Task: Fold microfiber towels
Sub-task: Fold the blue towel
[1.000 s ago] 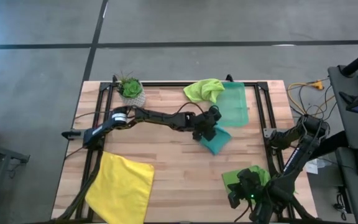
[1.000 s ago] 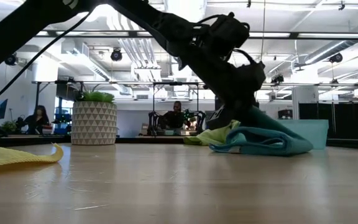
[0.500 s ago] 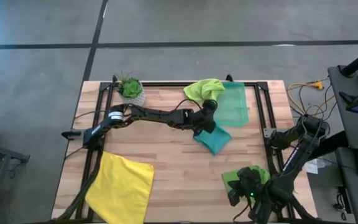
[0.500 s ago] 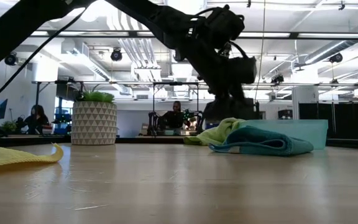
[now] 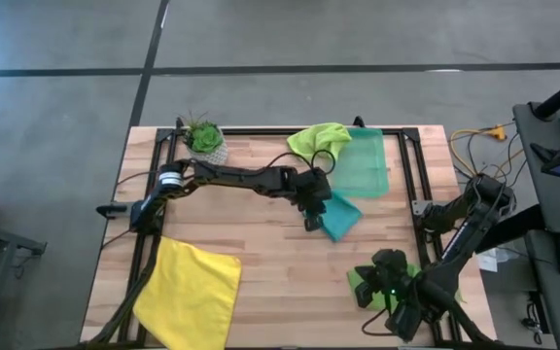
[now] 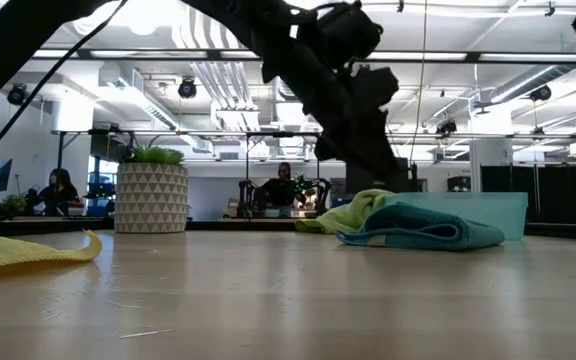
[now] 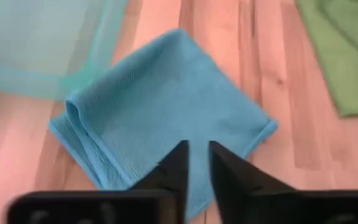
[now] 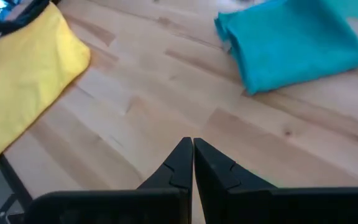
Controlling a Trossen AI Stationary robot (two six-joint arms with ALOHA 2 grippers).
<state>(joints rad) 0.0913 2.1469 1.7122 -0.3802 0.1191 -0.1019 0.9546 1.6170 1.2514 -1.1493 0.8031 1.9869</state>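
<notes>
The left arm's fingers [image 7: 195, 163] stand nearly together with only a thin gap, pinching nothing, poised over the near corner of the folded teal towel [image 7: 160, 118]. To finish this step well, I would lift straight up and clear before swinging away, so no fingertip drags the top layer and spoils the fold; a light press along the doubled edge would help it lie flat. The right arm's fingers [image 8: 189, 160] are pressed together, empty, waiting above bare counter [image 8: 166, 93] near the front right corner

The teal towel lies on the counter as a neat small square, layers stacked at one side, just beside the see-through green bin [image 5: 366, 163]. A lime towel [image 5: 321, 140] sits crumpled against the bin's far corner, another lime towel [image 5: 361, 280] shows under the right arm, and the yellow towel [image 5: 191, 294] lies spread at the front left, overhanging the edge
</notes>
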